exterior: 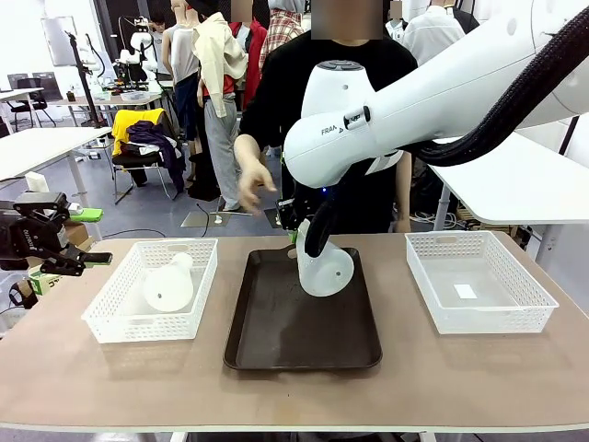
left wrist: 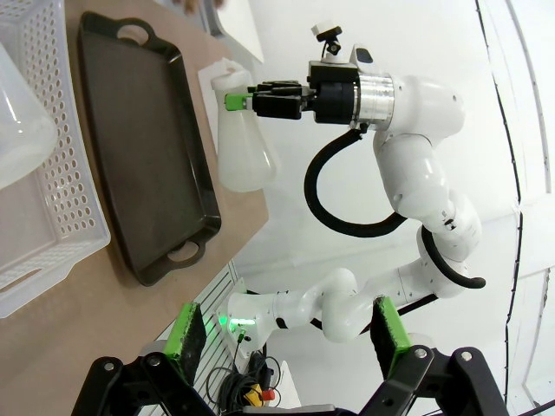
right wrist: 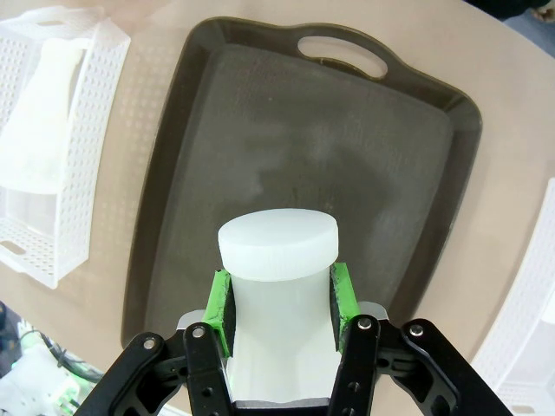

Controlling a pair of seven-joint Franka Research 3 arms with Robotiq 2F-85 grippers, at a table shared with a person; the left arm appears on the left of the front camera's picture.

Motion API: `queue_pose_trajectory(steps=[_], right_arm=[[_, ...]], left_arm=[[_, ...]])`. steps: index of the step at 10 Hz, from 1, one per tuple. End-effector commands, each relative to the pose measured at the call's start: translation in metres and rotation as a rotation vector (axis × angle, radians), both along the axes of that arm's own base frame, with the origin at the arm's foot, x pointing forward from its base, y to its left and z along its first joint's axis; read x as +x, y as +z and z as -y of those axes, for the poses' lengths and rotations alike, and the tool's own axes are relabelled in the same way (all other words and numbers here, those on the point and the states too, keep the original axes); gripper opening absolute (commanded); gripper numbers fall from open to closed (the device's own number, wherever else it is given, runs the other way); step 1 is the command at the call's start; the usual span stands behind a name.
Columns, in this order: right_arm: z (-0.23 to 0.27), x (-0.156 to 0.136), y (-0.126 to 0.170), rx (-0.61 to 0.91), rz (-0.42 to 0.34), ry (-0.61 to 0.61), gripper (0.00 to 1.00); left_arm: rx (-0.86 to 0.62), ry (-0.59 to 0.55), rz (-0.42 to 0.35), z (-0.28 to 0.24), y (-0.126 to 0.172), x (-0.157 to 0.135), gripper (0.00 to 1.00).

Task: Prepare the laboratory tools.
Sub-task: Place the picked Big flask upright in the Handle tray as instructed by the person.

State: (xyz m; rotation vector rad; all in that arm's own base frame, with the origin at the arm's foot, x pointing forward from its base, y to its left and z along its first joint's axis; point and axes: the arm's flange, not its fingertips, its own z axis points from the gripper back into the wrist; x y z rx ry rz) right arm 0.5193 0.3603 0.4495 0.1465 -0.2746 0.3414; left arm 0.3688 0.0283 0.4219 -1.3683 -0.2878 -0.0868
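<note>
Right tool [right wrist: 279,299] is clamped on a flask [right wrist: 277,251]. The wrist view shows both green pads [right wrist: 218,303] pressed against the frosted neck, one on each side, with the dark brown tray [right wrist: 260,130] spread out beyond it.

From the front, that flask [exterior: 327,269] sits in the middle of the frame, tilted, with its round base turned toward the lower right. It is low over the far half of the tray [exterior: 276,341]. I can't tell whether the base touches the tray.

The left wrist camera sees the same grip from the side at upper centre: the right tool [left wrist: 238,102] pinches the neck and the flask [left wrist: 243,156] widens below it.

Over to the left tool [left wrist: 290,334]: its pads are spread wide apart at the bottom of its own view, with nothing between them. In the front view it sits at the far left edge [exterior: 90,237], just beside the left basket [exterior: 106,313].

The second flask [exterior: 170,285] lies on its side inside that basket, in the lower left of the frame. The right basket [exterior: 543,304] stands at the right end of the bench [exterior: 460,378].

A person stands at the far side, one hand [exterior: 253,180] raised above the tray's far end and touching nothing.
</note>
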Motion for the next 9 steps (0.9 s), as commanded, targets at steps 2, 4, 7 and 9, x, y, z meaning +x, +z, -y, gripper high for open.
queue_pose_trajectory(steps=[2, 4, 7, 9], right_arm=[[0.014, 0.002, 0.003, 0.051, 0.042, 0.077, 0.00], [0.030, 0.005, 0.006, 0.144, 0.135, 0.180, 0.00], [0.045, 0.006, -0.003, 0.466, 0.341, 0.416, 0.00], [0.055, 0.006, -0.009, 0.639, 0.496, 0.494, 0.00]], left_arm=[[-0.008, 0.003, 0.000, 0.000, 0.002, 0.000, 1.00], [-0.008, 0.003, 0.000, 0.000, 0.002, 0.000, 1.00], [-0.008, 0.003, 0.000, 0.000, 0.002, 0.000, 1.00], [-0.008, 0.003, 0.000, 0.000, 0.002, 0.000, 1.00]])
